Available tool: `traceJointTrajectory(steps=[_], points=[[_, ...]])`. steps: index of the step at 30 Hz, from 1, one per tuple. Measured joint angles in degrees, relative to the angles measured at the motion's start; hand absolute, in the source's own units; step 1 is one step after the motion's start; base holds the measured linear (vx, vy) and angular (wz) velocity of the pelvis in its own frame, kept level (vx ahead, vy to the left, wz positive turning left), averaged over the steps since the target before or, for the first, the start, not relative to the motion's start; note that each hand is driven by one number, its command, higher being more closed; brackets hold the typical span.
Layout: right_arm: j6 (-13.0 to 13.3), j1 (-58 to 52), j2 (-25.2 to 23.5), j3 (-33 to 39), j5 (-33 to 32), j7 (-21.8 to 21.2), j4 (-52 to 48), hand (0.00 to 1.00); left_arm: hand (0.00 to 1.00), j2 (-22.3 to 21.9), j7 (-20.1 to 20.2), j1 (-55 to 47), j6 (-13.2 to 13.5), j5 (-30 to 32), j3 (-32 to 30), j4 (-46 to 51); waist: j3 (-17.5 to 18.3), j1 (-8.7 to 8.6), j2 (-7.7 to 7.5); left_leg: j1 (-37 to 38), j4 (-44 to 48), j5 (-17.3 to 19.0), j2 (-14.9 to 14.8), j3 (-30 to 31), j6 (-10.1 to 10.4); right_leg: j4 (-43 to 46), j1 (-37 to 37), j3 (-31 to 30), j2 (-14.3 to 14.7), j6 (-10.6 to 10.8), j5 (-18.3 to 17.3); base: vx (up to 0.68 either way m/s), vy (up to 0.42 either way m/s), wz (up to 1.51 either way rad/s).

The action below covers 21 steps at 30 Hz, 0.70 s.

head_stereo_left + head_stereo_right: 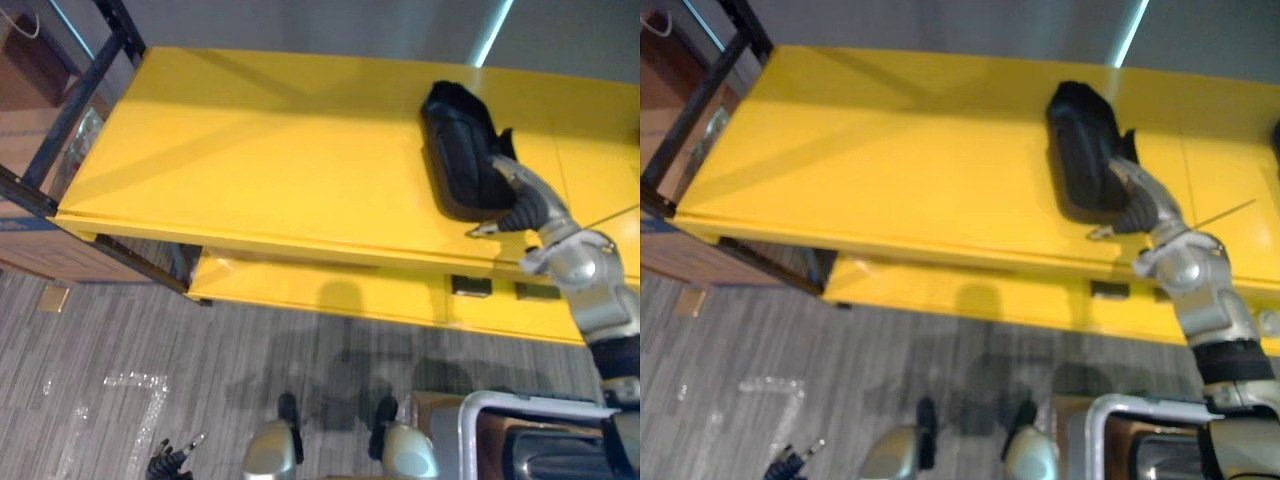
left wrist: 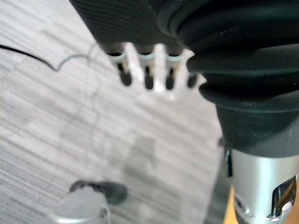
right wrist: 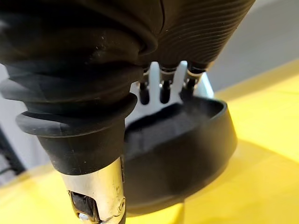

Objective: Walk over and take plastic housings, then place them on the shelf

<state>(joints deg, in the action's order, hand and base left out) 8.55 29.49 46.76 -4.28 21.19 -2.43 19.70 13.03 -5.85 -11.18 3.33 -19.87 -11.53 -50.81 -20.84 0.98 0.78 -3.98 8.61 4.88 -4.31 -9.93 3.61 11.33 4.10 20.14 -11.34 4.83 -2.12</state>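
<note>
Right hand (image 1: pixel 520 205) rests against the black oval plastic housing (image 1: pixel 458 150) on the yellow shelf (image 1: pixel 250 170), upper right (grip can't be judged); left hand (image 1: pixel 170 462) hangs slack-fingered, lower left.

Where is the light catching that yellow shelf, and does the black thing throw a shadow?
Left eye view: darker diagonal bands cross the yellow shelf, a bright light strip behind it. Right wrist view: the plastic housing darkens the shelf beside it.
</note>
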Motion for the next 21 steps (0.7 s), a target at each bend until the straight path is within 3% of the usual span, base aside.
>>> traceJointTrajectory(steps=[2,3,17,21], points=[[-0.03,0.87,0.02,0.01,0.09,-0.01,0.11,0.00,0.00,0.00,0.17,0.01,0.02,-0.01,1.33,0.58,-0.69,0.00,0.20,0.01,0.18,-0.01,0.02,0.05,-0.02,0.20,0.00,-0.25,-0.10,-0.23,-0.16,0.03,0.001,0.05],[-0.03,1.02,0.02,0.01,0.09,-0.01,0.12,1.00,0.00,-0.05,0.34,0.01,0.01,-0.02,1.62,0.66,-0.80,0.04,0.33,0.00,0.18,-0.01,0.02,0.06,-0.02,0.21,0.00,-0.25,-0.11,-0.28,-0.21,0.00,0.000,0.00],[4.52,1.68,0.60,-1.50,2.59,-0.06,1.03,1.00,0.00,-0.01,1.40,0.38,0.03,-0.38,1.63,1.35,-2.69,0.07,1.19,-0.10,-0.10,0.01,0.07,0.01,-0.01,2.52,0.83,-0.89,-0.78,0.21,-1.67,-0.01,-0.003,0.00],[4.62,1.68,0.60,-1.55,3.10,-0.03,1.10,1.00,0.00,-0.01,1.42,0.42,-0.08,-0.37,1.65,1.34,-2.71,0.08,1.24,-0.09,-0.04,0.00,0.13,0.03,-0.01,2.52,0.85,-0.89,-0.84,0.20,-1.67,0.00,0.000,0.00]])
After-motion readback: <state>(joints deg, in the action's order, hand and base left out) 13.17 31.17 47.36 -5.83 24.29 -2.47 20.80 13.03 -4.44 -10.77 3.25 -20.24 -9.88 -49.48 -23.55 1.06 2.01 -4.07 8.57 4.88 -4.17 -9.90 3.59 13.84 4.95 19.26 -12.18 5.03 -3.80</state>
